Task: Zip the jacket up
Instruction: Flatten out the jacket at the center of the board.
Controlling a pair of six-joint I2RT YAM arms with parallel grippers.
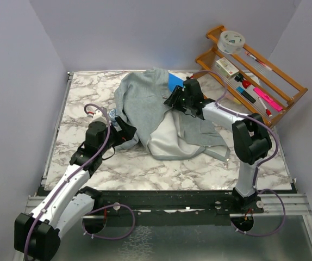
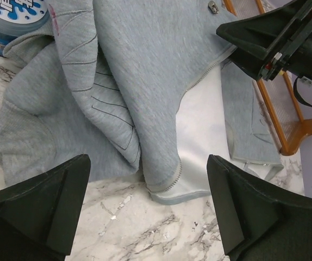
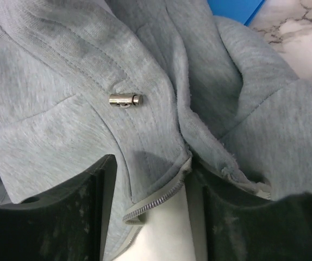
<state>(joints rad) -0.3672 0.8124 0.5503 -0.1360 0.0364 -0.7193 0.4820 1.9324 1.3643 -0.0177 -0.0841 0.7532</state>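
**A:** Can you read any writing?

**B:** Only fragments. The round blue tin with a white-and-blue printed lid [image 2: 9, 13] has bold dark lettering over a splash graphic. The edge of the left wrist view cuts it off, so no word can be read.

**A:** And on the orange-brown wooden rack [image 1: 278, 69]?

**B:** The small white box with a coloured label [image 1: 228, 66] has print too small to read.

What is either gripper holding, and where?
Left gripper open, empty. Right gripper straddles the zipper edge of the light grey fleece jacket; hold cannot be told.
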